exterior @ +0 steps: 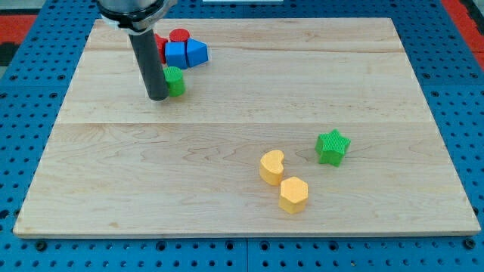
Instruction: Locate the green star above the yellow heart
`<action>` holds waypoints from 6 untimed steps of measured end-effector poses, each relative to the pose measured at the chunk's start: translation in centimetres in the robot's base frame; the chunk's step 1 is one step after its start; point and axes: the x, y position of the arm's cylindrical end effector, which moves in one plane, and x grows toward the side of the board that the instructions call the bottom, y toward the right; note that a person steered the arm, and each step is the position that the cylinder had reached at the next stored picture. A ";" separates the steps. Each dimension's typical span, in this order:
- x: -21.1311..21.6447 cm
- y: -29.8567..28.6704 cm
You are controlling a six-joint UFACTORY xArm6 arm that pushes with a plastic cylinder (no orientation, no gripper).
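Note:
A green star (333, 146) lies at the view's right of the wooden board (242, 128). A yellow heart (271, 167) lies to its lower left, a small gap apart. A yellow hexagon (293, 195) sits just below the heart. My tip (158, 97) is far off at the view's upper left, touching the left side of a second green block (175, 81) whose shape is partly hidden by the rod.
A cluster at the view's top left holds a red cylinder (179, 36), a blue cube (175, 54), a blue pentagon-like block (197, 52) and a partly hidden red block (160, 44). Blue pegboard surrounds the board.

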 end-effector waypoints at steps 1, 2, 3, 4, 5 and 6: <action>-1.6 0.1; -2.4 0.7; -2.7 2.0; -2.8 2.0; 2.0 7.8; 3.5 16.3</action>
